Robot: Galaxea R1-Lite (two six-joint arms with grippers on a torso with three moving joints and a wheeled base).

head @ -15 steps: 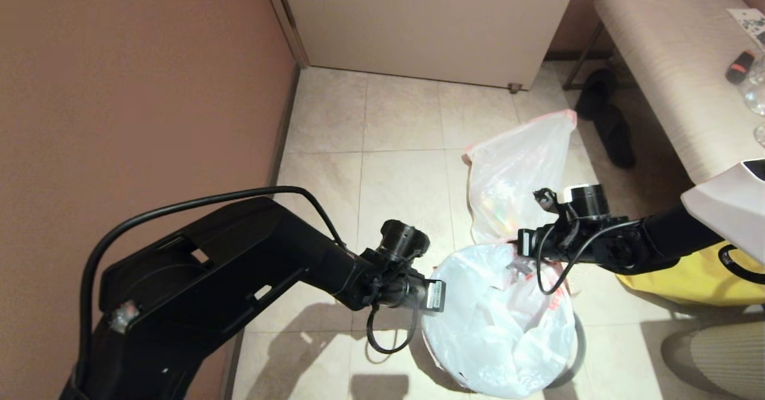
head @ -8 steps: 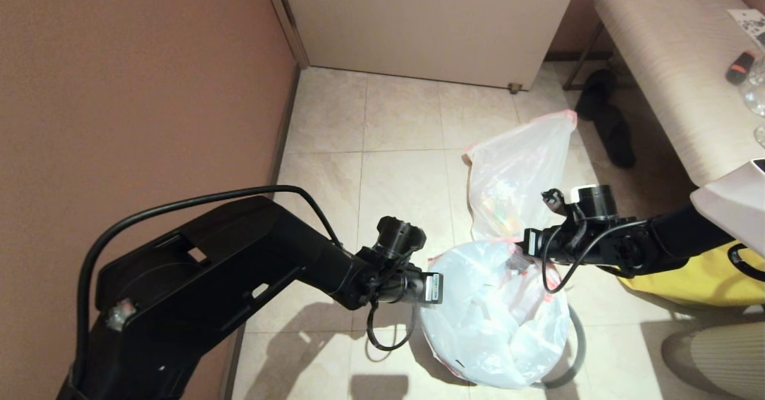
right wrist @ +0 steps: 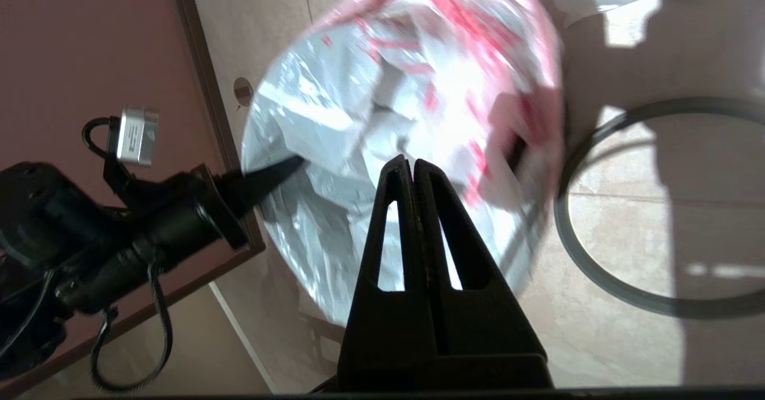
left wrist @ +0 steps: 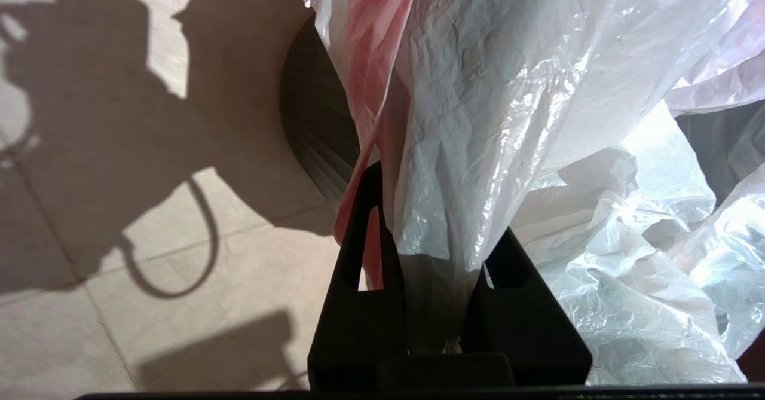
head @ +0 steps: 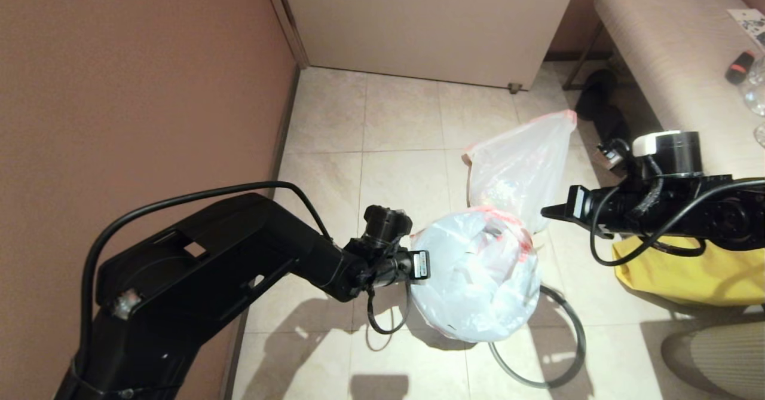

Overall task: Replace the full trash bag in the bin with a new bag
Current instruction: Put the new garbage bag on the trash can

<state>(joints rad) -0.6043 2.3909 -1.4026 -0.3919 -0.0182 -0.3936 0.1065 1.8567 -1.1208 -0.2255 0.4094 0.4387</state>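
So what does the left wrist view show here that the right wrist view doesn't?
Only the left wrist view shows the left tool pinching a gathered fold of the new bag, and a dark sliver of the bin behind the plastic. Only the right wrist view shows the right tool shut on nothing, the grey hoop rim lying apart on the floor tiles, and the bag's red print. Both show the new bag draped over the bin and the tiled floor.

The right pincer (right wrist: 412, 167) is raised, shut, off to the right of the new bag (right wrist: 358, 113), the left pincer (right wrist: 287, 167) is gripping its edge, and the grey hoop (right wrist: 574, 256) is lying on the floor at right.
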